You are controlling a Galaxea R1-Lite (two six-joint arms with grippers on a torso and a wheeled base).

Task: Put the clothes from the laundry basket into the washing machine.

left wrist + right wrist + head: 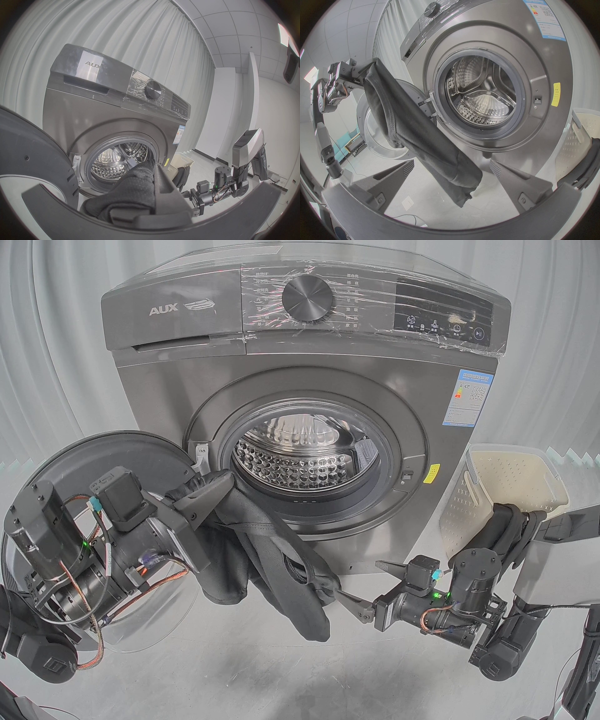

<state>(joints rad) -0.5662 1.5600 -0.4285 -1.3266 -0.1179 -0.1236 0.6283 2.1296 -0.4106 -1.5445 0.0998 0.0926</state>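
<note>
The garment hung left of centre in the head view, just below the washer's open drum, its top clenched in the left gripper. The right gripper stood spread wide beside the tail, lower right. It looked like the loading step, and the next move called for gripping the garment's hanging lower part with the right gripper, near the tail.

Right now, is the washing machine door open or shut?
Open. The round door is swung wide to the robot's left, and you can see straight into the shiny drum.

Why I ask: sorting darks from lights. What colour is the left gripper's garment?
Black; the garment in the left gripper shows best in the right wrist view.
</note>
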